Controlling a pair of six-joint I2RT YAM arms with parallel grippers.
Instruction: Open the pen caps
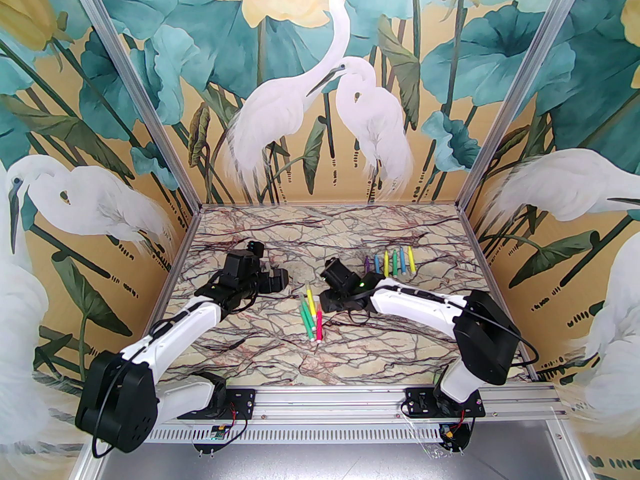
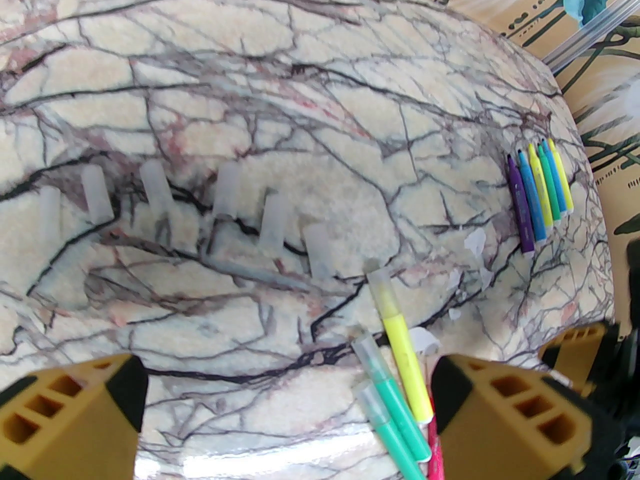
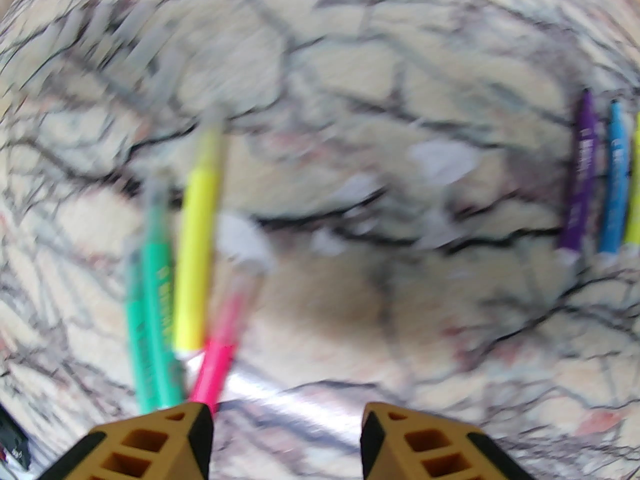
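Looking past the left pincer [image 2: 287, 383], its fingers spread wide with nothing between them, the left wrist view picks out six loose pen caps [image 2: 226, 198]. They lie in a row across the middle left of the frame, pale against the veined marble table [image 2: 320, 93]. At lower centre lie four capped pens [image 2: 405, 348]: yellow, two green and pink. Six uncapped pens [image 2: 540, 193] lie side by side at the right. The right wrist view is blurred; the right pincer [image 3: 286, 418] stands apart and empty, just beside the pink pen [image 3: 217, 363]. The top view adds egret-and-lotus mural walls [image 1: 295, 108] and aluminium frame posts [image 1: 134, 83].
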